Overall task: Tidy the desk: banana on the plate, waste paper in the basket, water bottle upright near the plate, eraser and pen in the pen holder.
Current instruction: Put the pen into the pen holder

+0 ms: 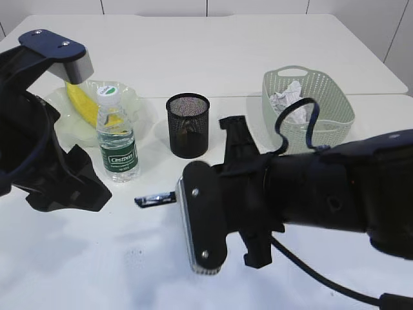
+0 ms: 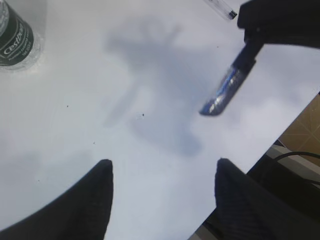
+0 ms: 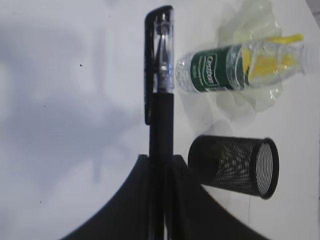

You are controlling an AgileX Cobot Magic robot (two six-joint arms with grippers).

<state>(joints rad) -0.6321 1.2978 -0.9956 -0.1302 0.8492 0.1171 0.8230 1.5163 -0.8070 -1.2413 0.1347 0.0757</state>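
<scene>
The right gripper [image 3: 161, 172] was clenched on the pen [image 3: 159, 100], its two fingers pressed together around the black barrel, with the capped end and clip sticking out beyond the tips. In the exterior view the pen [image 1: 155, 199] poked out level from behind the right wrist, raised over the middle of the table [image 1: 213, 51], toward its near edge. From the left wrist view the pen [image 2: 226, 89] hung clear of the white top, casting a shadow below it.

The left gripper [image 2: 162, 192] was released, its fingers [image 2: 90, 200] spread wide apart over bare table with nothing between them. The left arm sat by the left edge.

The bottle [image 1: 117, 137] stood upright, cap on, just beside the plate [image 1: 139, 103] toward the far-left part of the table. The banana [image 1: 82, 103] lay on the plate, partly hidden by the left arm. The mesh holder [image 1: 188, 125] stood upright near the middle of the table, right of the bottle; something dark showed low inside it, too dim to name. The basket [image 1: 308, 113] sat toward the right edge with crumpled paper [image 1: 288, 100] inside.
</scene>
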